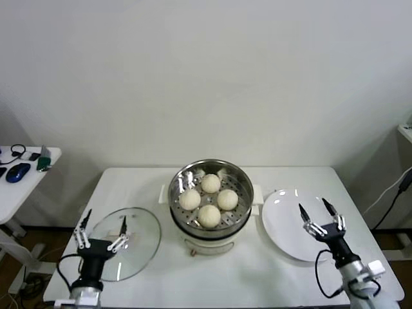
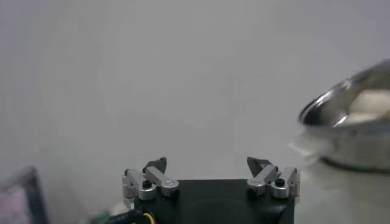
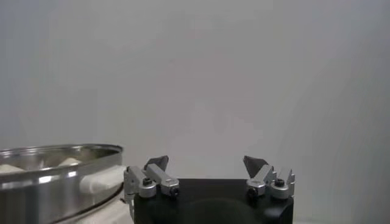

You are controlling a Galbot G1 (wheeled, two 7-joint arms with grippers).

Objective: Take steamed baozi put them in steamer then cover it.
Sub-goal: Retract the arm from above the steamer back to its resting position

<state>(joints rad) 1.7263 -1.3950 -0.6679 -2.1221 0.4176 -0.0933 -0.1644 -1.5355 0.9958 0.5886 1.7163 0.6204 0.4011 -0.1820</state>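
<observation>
Several cream-white baozi [image 1: 208,214] sit on the perforated tray of the steel steamer [image 1: 239,177] at the table's middle. The steamer is uncovered. It also shows in the left wrist view [image 2: 350,131] and in the right wrist view [image 3: 58,176]. The clear glass cover [image 1: 143,235] lies flat on the table left of the steamer. My left gripper [image 1: 102,224] is open and empty, raised above the cover's near left part; it also shows in the left wrist view [image 2: 208,163]. My right gripper [image 1: 319,214] is open and empty above the white plate [image 1: 283,222]; it also shows in the right wrist view [image 3: 206,162].
The white plate right of the steamer holds nothing. A small side table [image 1: 29,183] at the far left holds a mouse and other small items. A cable [image 1: 393,193] hangs beyond the table's right edge.
</observation>
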